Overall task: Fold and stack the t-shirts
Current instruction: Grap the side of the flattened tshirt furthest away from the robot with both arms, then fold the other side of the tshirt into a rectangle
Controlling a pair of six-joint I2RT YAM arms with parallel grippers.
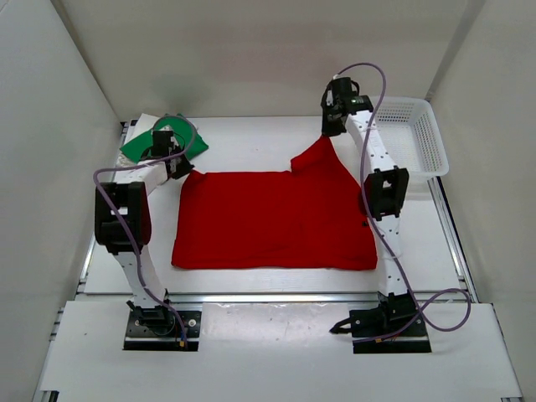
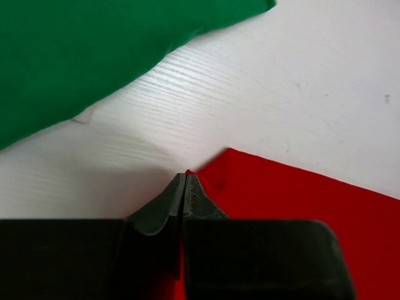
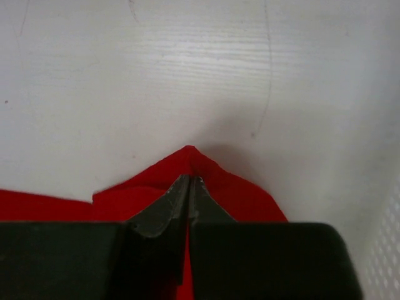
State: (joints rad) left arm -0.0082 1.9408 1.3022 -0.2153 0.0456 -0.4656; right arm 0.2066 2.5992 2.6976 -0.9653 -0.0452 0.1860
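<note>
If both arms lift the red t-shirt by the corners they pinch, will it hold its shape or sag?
Probably floppy: the red t-shirt tents into a peak at its far right corner, at the right tool, while the rest lies flat. Its middle would likely sag between that and the left tool. It seems light, since a fingertip pinch raises that corner.

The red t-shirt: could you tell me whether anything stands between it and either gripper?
Nothing visible does. Both the left gripper and the right gripper are shut on the red t-shirt's far corners; the green t-shirt lies apart.
</note>
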